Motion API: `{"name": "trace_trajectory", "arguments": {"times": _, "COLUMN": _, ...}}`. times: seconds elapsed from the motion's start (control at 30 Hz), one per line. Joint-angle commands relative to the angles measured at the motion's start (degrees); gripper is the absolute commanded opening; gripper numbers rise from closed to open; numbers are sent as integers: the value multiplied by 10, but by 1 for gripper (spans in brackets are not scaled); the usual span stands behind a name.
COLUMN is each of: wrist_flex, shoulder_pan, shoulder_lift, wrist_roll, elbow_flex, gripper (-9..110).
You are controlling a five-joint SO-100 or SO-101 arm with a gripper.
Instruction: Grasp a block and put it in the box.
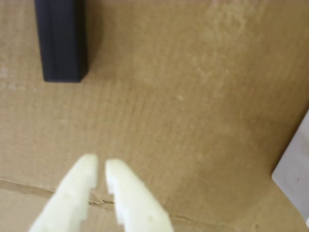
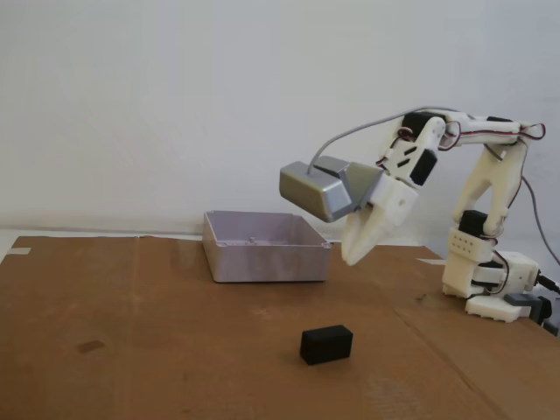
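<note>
- Wrist view: fingers of the gripper (image 1: 100,166) come up from the bottom edge, pale cream, tips nearly pressed together with only a thin slit between them and nothing pinched.
- The block (image 1: 61,41) lies at the upper left on the brown cardboard (image 1: 193,96), well apart from the fingertips and cut off by the top edge. A pale corner of the box (image 1: 294,174) shows at the right edge.
- To do the approach well, I judge the jaws must spread wider than the block's narrow side before descending, and the wrist should turn so the fingers straddle that narrow side, not its length.
- No writing or label can be read in this view.
- Fixed view: the gripper (image 2: 352,255) hangs in the air, pointing down, between the box (image 2: 262,260) and the arm's base (image 2: 490,280), with the grey camera housing (image 2: 319,191) on its wrist.
- The block (image 2: 326,344) rests on the cardboard nearer the camera, apart from the box and empty-handed gripper alike.
- The arm should likely swing toward the block, come down centred over it, then close gently.
- No brand, label or lettering is legible here either.
</note>
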Motion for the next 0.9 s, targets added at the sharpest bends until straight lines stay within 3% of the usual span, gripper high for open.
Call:
{"name": "trace_trajectory", "arguments": {"times": 0.0, "wrist_flex": -26, "shoulder_pan": -11, "shoulder_lift": -3, "wrist_roll": -2, "elbow_flex": -91, "gripper": 0}}
{"name": "trace_trajectory", "arguments": {"times": 0.87, "wrist_flex": -26, "shoulder_pan": -47, "shoulder_lift": -92, "wrist_roll": 17, "elbow_flex": -189, "gripper": 0}}
